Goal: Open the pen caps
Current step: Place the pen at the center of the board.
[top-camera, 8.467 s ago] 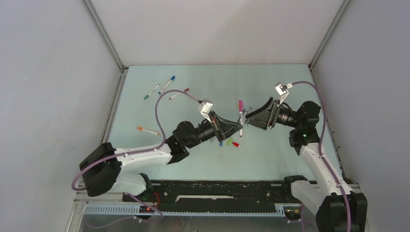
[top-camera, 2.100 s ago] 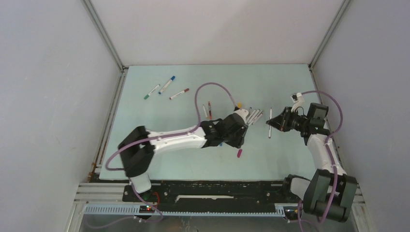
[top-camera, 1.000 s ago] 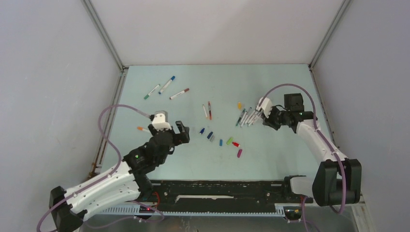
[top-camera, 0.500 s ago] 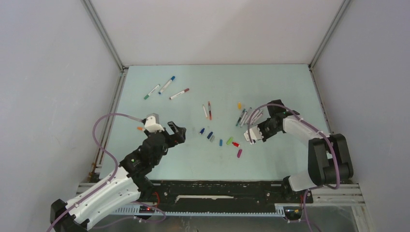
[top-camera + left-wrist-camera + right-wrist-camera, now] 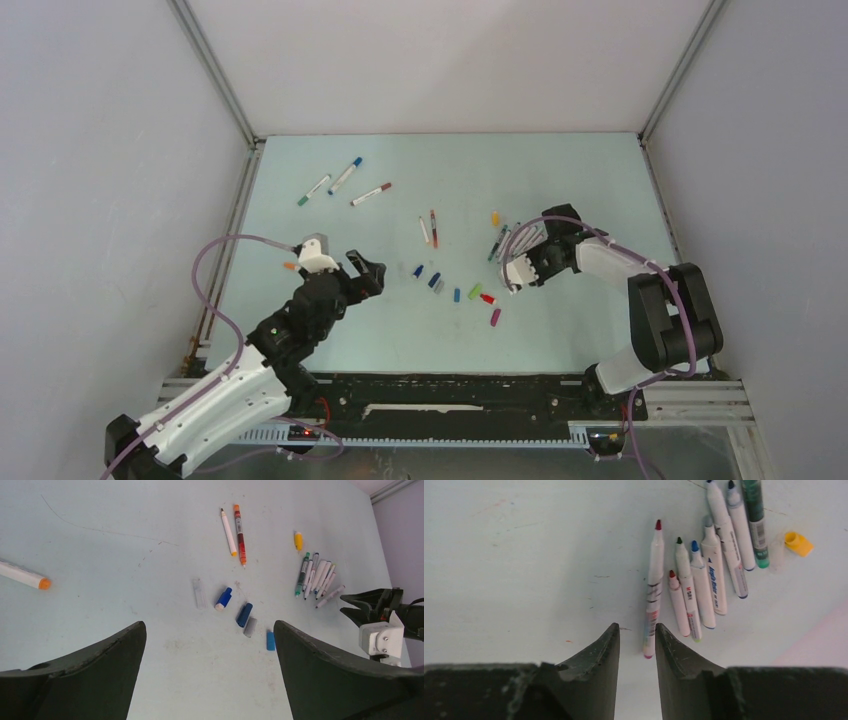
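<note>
Blue, grey, green, red, magenta caps (image 5: 434, 280) loose mid-table (image 5: 560, 170); yellow one beside uncapped pens (image 5: 711, 575) | left gripper (image 5: 209, 630): fingers wide apart | right gripper (image 5: 636, 627): fingers narrowly apart above pens

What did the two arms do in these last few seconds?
Together they pulled a pen apart: its magenta cap now lies among the loose caps, and the right end effector laid the bare pen beside the uncapped pile and let go. The left end effector drew back, open and empty. The three capped pens at the back left and the orange-capped pen stayed put.
</note>
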